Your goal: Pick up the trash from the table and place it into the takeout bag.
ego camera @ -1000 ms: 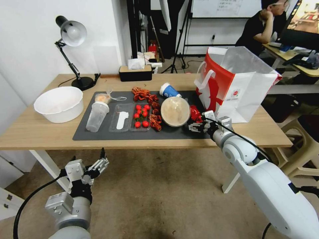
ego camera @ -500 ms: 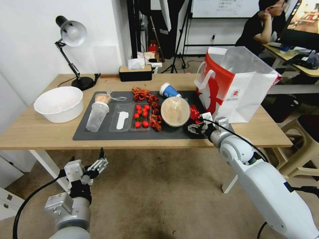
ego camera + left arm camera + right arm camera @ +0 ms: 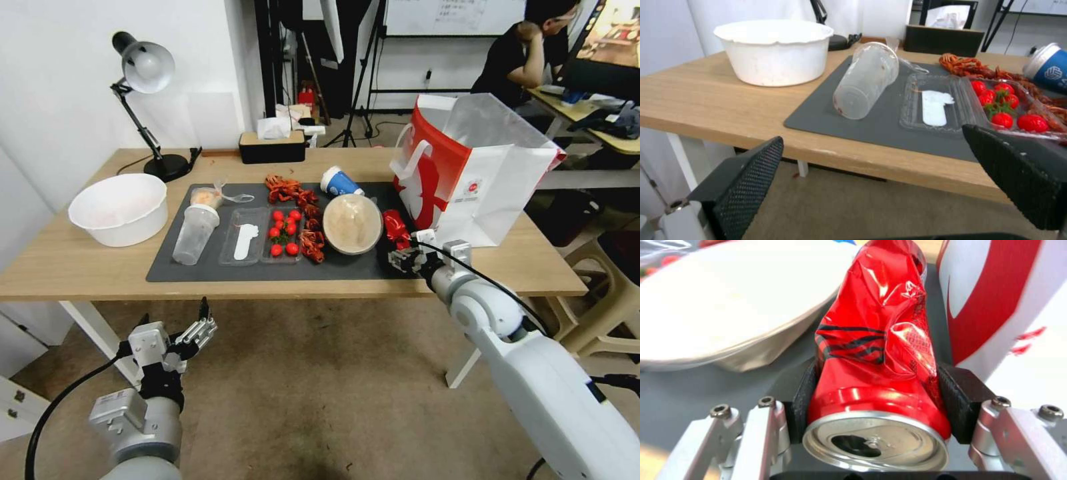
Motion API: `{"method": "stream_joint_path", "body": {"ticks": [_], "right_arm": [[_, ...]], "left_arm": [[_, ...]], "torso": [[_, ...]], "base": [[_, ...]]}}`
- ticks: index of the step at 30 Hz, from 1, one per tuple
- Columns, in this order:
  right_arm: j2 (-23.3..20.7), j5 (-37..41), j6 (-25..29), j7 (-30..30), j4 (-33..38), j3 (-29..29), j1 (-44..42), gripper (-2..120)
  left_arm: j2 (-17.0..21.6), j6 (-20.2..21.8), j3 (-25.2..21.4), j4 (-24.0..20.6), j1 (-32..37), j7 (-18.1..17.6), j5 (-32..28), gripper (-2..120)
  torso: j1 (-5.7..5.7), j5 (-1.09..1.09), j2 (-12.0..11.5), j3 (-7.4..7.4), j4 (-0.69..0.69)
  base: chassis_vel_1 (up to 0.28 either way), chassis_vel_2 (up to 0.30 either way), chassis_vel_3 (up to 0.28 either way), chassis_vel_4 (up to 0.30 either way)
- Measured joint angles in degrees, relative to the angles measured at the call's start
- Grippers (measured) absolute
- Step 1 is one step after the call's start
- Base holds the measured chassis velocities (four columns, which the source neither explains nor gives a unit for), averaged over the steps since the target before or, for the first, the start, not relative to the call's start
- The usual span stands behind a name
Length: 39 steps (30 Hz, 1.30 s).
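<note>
A crushed red can (image 3: pixel 395 227) lies on the dark mat (image 3: pixel 200 270) between the beige lidded bowl (image 3: pixel 351 223) and the white and red takeout bag (image 3: pixel 480 173). My right gripper (image 3: pixel 405 257) is shut on the can's near end; in the right wrist view both pads (image 3: pixel 962 403) press the can (image 3: pixel 876 350). A blue paper cup (image 3: pixel 340 182), a clear plastic cup (image 3: pixel 193 233) and a knotted bag (image 3: pixel 207 197) also lie on the mat. My left gripper (image 3: pixel 197 330) is held open in front of the table's near edge, with its fingers (image 3: pixel 742 180) spread wide.
A white basin (image 3: pixel 119 208) and a desk lamp (image 3: pixel 143 73) stand at the table's left, a tissue box (image 3: pixel 272 147) at the back. A clear tray of tomatoes (image 3: pixel 283 233) and crayfish shells (image 3: pixel 300 200) lie mid-mat. A beige chair (image 3: pixel 600 267) stands to the right.
My right gripper has shifted slightly to the right, and its fingers have drawn in on the can's near end. The left arm has not moved.
</note>
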Motion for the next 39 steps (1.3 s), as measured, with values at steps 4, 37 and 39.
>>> {"method": "stream_joint_path", "body": {"ticks": [4,37,39], "right_arm": [[-2.81,1.16,-0.23,0.1,5.53,2.29,-3.87,55],[-14.76,18.91,3.16,9.0,-8.04,-0.24,28.07,72],[-14.57,18.68,3.15,8.93,-8.42,-0.3,28.07,75]], "left_arm": [[0.0,-0.26,-0.12,-0.02,0.02,0.17,0.54,100],[0.17,-1.07,-1.43,-0.85,0.87,0.2,0.72,100],[0.17,-1.07,-1.46,-0.85,0.86,0.2,0.73,100]], "torso": [[0.0,-0.03,0.0,0.0,0.0],[0.02,-0.01,-0.01,0.01,0.0],[0.02,0.0,-0.01,0.01,0.01]], "base": [[0.0,0.0,0.0,0.0],[0.0,0.0,0.0,0.0],[0.0,0.0,0.0,0.0]]}}
